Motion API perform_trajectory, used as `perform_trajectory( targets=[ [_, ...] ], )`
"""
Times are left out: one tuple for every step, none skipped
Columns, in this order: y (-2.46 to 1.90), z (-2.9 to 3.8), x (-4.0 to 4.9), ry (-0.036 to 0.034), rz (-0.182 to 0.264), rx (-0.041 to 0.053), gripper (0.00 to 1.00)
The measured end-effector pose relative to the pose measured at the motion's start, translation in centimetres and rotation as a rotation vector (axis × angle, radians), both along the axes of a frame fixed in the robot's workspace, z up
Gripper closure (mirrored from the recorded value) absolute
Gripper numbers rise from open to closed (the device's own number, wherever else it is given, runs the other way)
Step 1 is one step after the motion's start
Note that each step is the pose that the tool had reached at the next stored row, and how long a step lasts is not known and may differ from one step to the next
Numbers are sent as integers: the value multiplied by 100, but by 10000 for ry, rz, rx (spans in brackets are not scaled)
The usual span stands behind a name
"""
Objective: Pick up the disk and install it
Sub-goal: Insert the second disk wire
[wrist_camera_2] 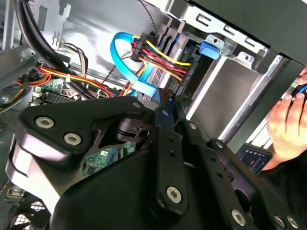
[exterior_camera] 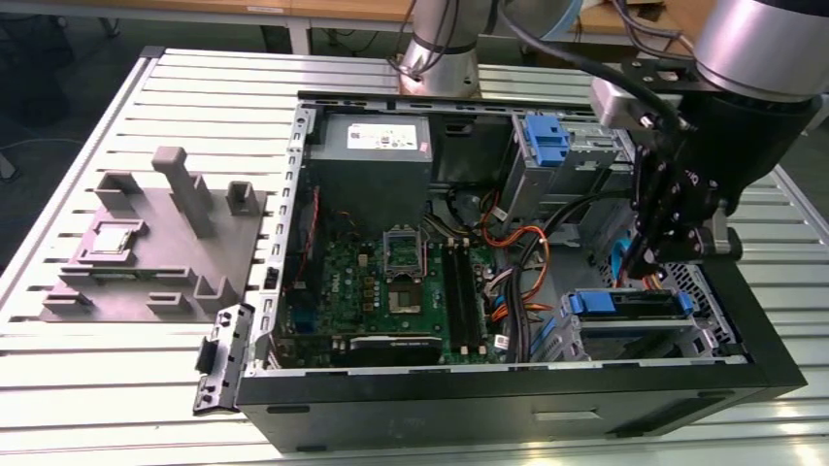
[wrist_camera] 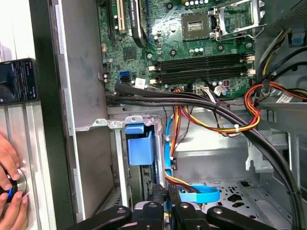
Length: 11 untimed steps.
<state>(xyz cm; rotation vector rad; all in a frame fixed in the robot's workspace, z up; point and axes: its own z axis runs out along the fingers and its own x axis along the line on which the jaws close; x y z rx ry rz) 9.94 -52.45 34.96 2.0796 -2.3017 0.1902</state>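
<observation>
Apparently the gripper [exterior_camera: 654,260], its fingers pinched nearly together on the blue cable, hangs just above the disk [exterior_camera: 635,313], which lies flat in its bay beside the motherboard [exterior_camera: 388,282].

A slatted metal table [exterior_camera: 155,379] of pale, ribbed strips carries the whole scene. An open black computer case [exterior_camera: 518,403] is laid on its side upon it, toward the exterior view's right, reaching almost to the near edge. A grey moulded fixture [exterior_camera: 149,243] with upright posts is set on the slats at the exterior view's left, just beside the case. The arm's silver base [exterior_camera: 438,49] is mounted at the far edge, behind the case.
</observation>
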Motion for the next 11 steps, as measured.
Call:
perform_trajectory(
  targets=[
    [-12, -3, -6, -22, 1, 19, 84],
    [-20, -4, -13, -56, 2, 29, 84],
    [-23, -5, -18, -95, 5, 29, 84],
    [-26, -6, -22, -135, 10, 29, 84],
    [-29, -8, -28, -187, 16, 31, 84],
    [-31, -9, -34, -247, 23, 30, 84],
    [-33, -11, -42, -299, 32, 32, 84],
    [-36, -15, -52, -339, 38, 37, 84],
    [-49, -29, -75, -437, 55, 53, 84],
    [-64, -36, -79, -461, 55, 67, 84],
    [-82, -43, -81, -478, 56, 81, 84]
  ],
)
